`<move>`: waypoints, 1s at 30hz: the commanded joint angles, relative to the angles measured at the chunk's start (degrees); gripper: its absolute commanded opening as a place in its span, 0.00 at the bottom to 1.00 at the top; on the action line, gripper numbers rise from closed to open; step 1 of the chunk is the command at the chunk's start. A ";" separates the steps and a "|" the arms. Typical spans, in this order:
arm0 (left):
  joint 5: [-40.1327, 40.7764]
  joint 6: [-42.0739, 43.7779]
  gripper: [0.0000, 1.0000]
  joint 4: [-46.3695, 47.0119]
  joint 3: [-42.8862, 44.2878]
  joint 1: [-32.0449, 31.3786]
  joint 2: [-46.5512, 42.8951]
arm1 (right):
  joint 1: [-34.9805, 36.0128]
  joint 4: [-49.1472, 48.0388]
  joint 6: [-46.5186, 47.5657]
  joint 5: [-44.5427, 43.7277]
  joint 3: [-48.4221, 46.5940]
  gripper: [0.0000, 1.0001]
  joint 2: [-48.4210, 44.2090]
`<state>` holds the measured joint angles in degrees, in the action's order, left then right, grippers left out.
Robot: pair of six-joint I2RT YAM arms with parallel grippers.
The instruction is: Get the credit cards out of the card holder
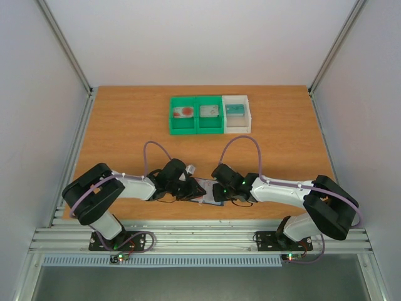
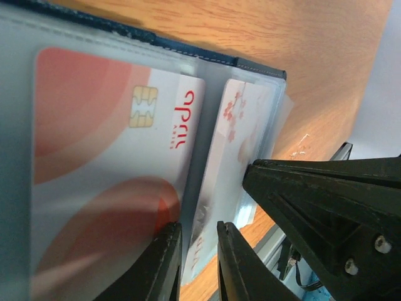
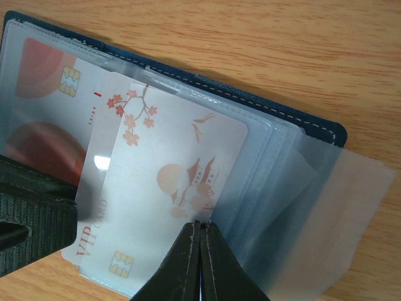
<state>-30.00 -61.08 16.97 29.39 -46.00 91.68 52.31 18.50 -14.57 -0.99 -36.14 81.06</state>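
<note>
Both grippers at card holder (image 3: 301,125) | right gripper (image 3: 200,229) pinching VIP card (image 3: 169,188)

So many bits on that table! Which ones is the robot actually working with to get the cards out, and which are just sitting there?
In the job:
- card holder, lying open on the table
- red-and-white chip card, in its sleeve
- VIP card with blossoms, pinched at its edge
- right gripper
- left gripper

Just sitting there:
- green bins
- white bin
</note>
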 commanded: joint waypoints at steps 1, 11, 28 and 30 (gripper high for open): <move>-1.05 -0.46 0.17 5.50 0.39 -0.32 0.84 | -0.26 -0.15 -0.60 -0.41 1.07 0.02 0.95; -2.88 -4.10 0.03 14.78 -2.50 -0.31 2.26 | -0.28 0.04 -0.89 -0.51 1.16 0.02 0.92; 3.45 -1.78 0.00 2.69 -4.42 -0.04 -5.35 | -0.30 -0.79 -0.90 0.24 1.22 0.02 1.22; 5.22 -0.80 0.00 -0.90 -4.27 -0.02 -7.25 | -0.38 -0.73 -0.74 0.37 1.09 0.02 1.05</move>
<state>-29.06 -64.69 22.20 25.45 -46.00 88.14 52.12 17.28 -14.79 -0.54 -35.83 81.38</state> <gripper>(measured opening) 0.008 0.021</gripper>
